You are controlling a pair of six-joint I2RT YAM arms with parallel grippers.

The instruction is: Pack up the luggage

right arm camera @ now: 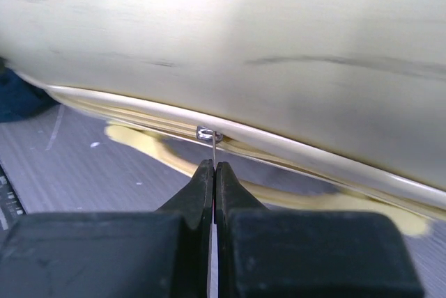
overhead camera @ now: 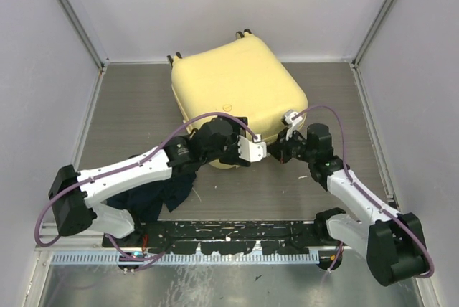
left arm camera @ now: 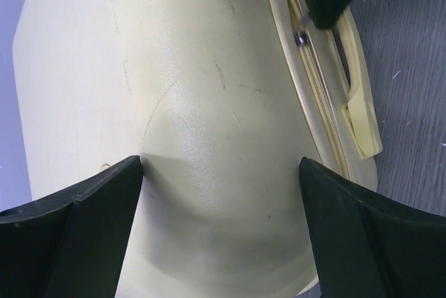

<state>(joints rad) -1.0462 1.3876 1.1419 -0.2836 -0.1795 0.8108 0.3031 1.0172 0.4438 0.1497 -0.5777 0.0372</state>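
Note:
The luggage (overhead camera: 237, 84) is a pale-yellow hard-shell suitcase lying closed at the back middle of the table, wheels toward the far wall. My left gripper (overhead camera: 252, 150) is open at the case's near edge; in the left wrist view (left arm camera: 221, 166) its jaws stand wide apart over the shell (left arm camera: 195, 89), holding nothing. My right gripper (overhead camera: 278, 153) is shut on the metal zipper pull (right arm camera: 209, 134) at the case's seam (right arm camera: 293, 148), just above the yellow handle (right arm camera: 160, 150). The handle (left arm camera: 359, 103) and zipper also show in the left wrist view.
A dark blue cloth (overhead camera: 168, 189) lies on the table under my left arm, outside the case; its edge shows in the right wrist view (right arm camera: 21, 96). Grey walls enclose the table on three sides. A black rail (overhead camera: 229, 235) runs along the near edge.

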